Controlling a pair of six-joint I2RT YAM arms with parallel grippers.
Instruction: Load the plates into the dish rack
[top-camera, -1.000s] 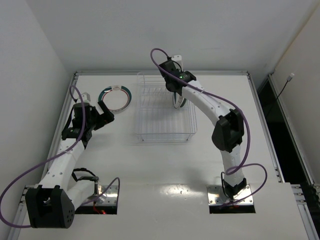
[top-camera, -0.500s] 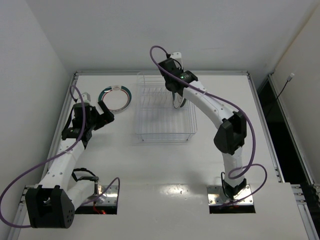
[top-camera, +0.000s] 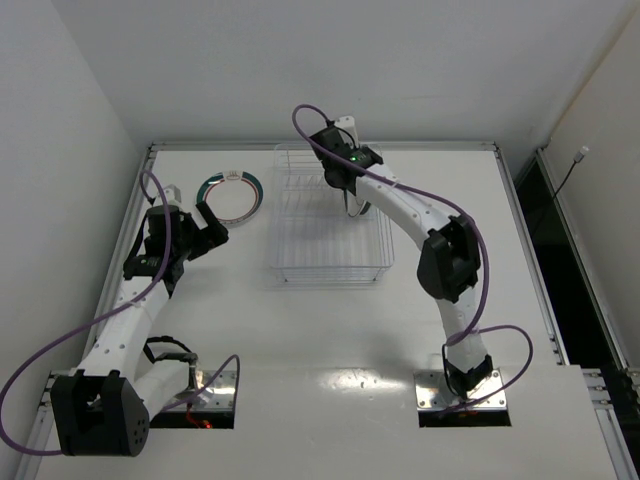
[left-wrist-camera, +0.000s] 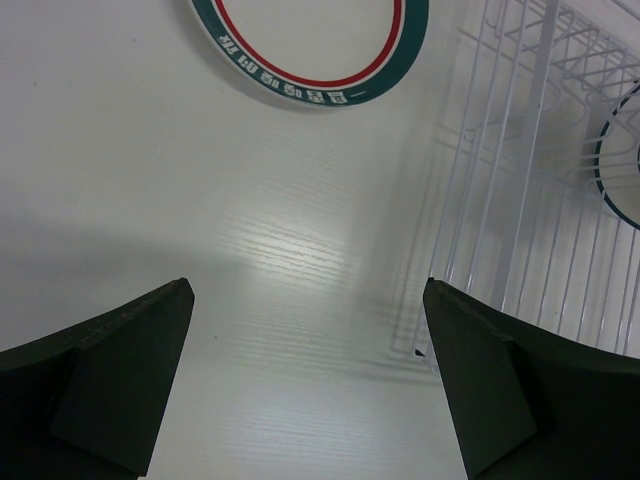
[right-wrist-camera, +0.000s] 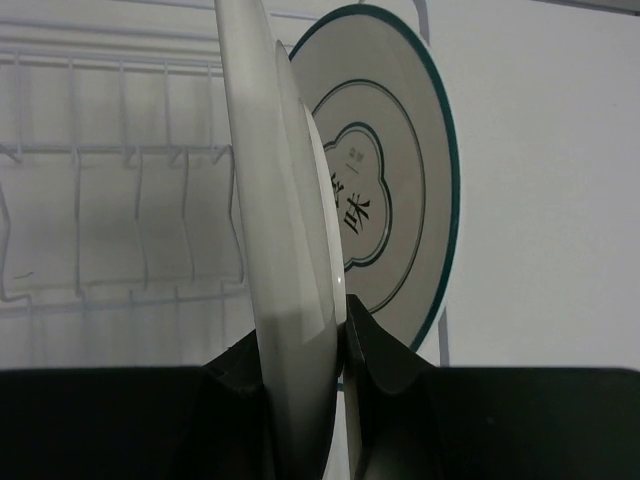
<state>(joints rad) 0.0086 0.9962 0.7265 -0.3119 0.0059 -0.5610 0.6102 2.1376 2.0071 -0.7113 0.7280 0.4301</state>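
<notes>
A robot with two arms works at a white table (top-camera: 300, 340) that carries a see-through wire dish rack (top-camera: 330, 272). The right gripper (right-wrist-camera: 305, 352) reaches over the far half of the rack, its jaws clamped on the upper rim of a white plate (right-wrist-camera: 280, 240). This plate is held upright and seen edge-on from the wrist. Just beyond it, a grey plate (right-wrist-camera: 395, 170) with a dark ring stands on edge in the rack, its face at an angle to the held one and close beside it. The rack's divider wires run off to the left behind both. The next move likely depends on this angle, with the held plate going straight down into a slot beside the standing plate without knocking it. The left gripper (left-wrist-camera: 308, 330) hovers low over the table with its jaws spread wide and holding nothing. A ringed plate (left-wrist-camera: 310, 40) with a green and red rim lies flat directly ahead of it, left of the rack, and the left arm is much the nearer to it.
</notes>
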